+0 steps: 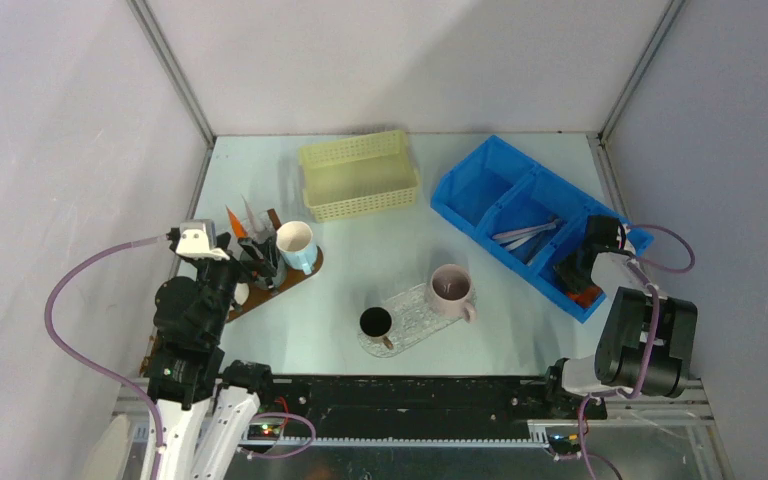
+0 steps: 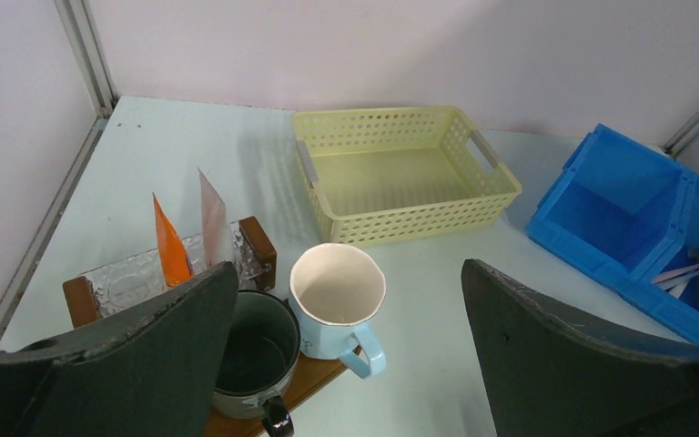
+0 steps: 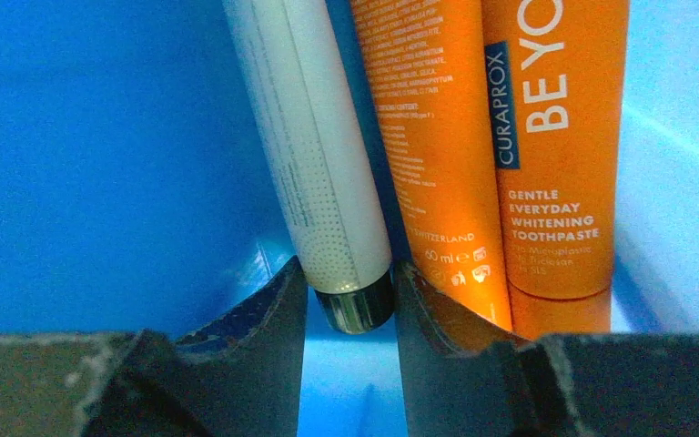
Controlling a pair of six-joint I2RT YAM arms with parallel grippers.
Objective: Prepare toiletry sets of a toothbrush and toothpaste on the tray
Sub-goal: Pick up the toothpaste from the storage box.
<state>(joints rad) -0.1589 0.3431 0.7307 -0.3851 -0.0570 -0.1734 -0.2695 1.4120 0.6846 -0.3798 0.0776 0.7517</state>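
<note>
right gripper point(image 3: 348, 269) sat in blue plastic bin point(image 3: 100, 137), smooth walls, lower right of top view. white tube point(image 3: 314, 137): round, slim, fine dotted print, shiny metal cap. cap was lower centre of wrist frame, between dark matte fingers point(image 3: 255, 346). clamped or not: couldn't tell. glossy flat orange tubes point(image 3: 555, 137) just right of it. left gripper point(image 2: 348, 273) was spread wide, empty.

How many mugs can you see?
4. A blue mug and a dark mug sit together on the wooden tray. A black mug and a pink mug stand on the glass tray. The left arm may hide more.
</note>
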